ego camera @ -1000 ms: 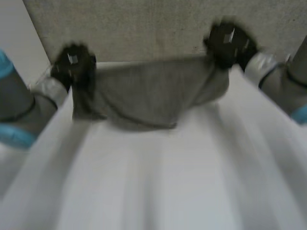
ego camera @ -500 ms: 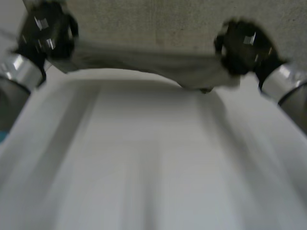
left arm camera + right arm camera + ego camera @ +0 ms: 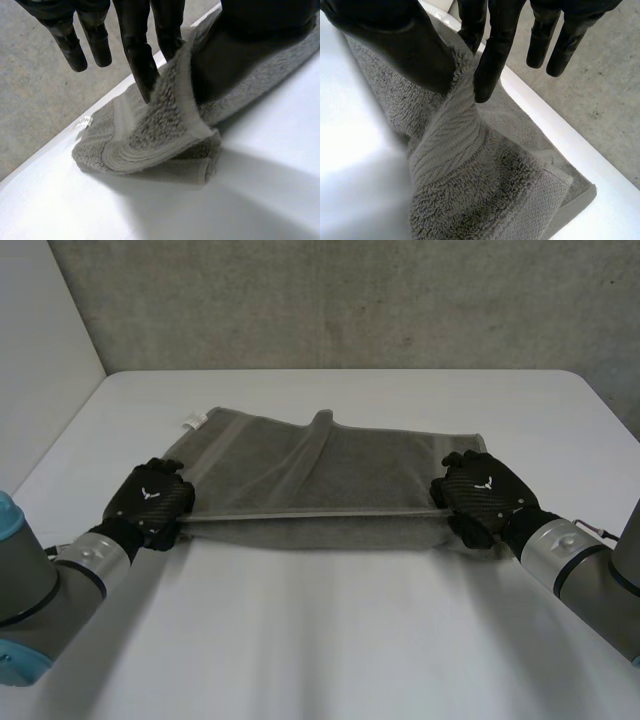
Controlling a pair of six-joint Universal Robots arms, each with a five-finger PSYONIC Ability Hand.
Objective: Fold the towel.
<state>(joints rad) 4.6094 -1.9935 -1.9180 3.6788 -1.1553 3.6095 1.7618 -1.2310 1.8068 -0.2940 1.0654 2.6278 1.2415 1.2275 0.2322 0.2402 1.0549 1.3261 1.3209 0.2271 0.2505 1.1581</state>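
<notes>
Grey towel [image 3: 330, 465] lies spread across the middle of the white table [image 3: 330, 640], its near edge doubled over on itself. I see my left hand [image 3: 150, 502] at the towel's near left corner, thumb and one finger pinching the raised fold; the other fingers [image 3: 70, 47] are straight and free. Right hand [image 3: 485, 498] at the near right corner, same pinch, thumb against finger on the cloth. Small white label [image 3: 194, 422] at the far left corner
</notes>
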